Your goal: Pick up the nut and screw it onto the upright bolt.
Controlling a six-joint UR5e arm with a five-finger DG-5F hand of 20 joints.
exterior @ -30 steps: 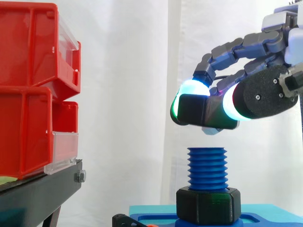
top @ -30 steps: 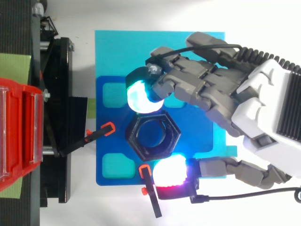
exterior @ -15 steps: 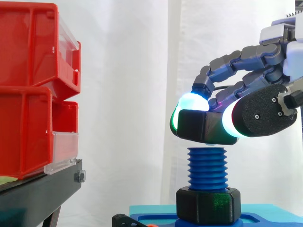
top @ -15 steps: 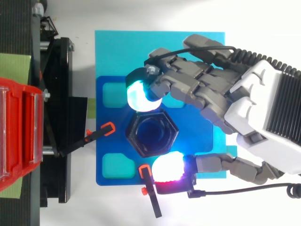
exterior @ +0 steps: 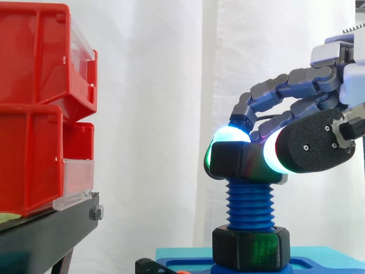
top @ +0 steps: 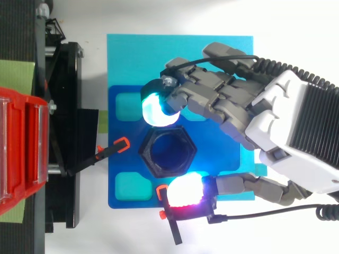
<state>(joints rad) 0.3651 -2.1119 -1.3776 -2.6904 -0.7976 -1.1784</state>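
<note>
Now the hand (exterior: 311,145) pinches the black nut (exterior: 244,162) between curled fingers (top: 157,109), directly atop the upright blue bolt (exterior: 249,201), with both axes vertical. From the side, the nut meets the top thread. From above, blue fills its bore, so it looks centred.

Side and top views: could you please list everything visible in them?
nut: one, black, on the bolt's top, pinched by the robot hand
lower nut: one, black, at the bolt's base
bolt: one, blue, upright on the plate
plate: one, dark blue, on the mat
mat: one, cyan, under the plate
clamps: two, black with orange tips, on the plate
bins: two, red, stacked on the stand
stand: one, black, left
curtain: white, behind
robot hand: one, grey and white
</note>
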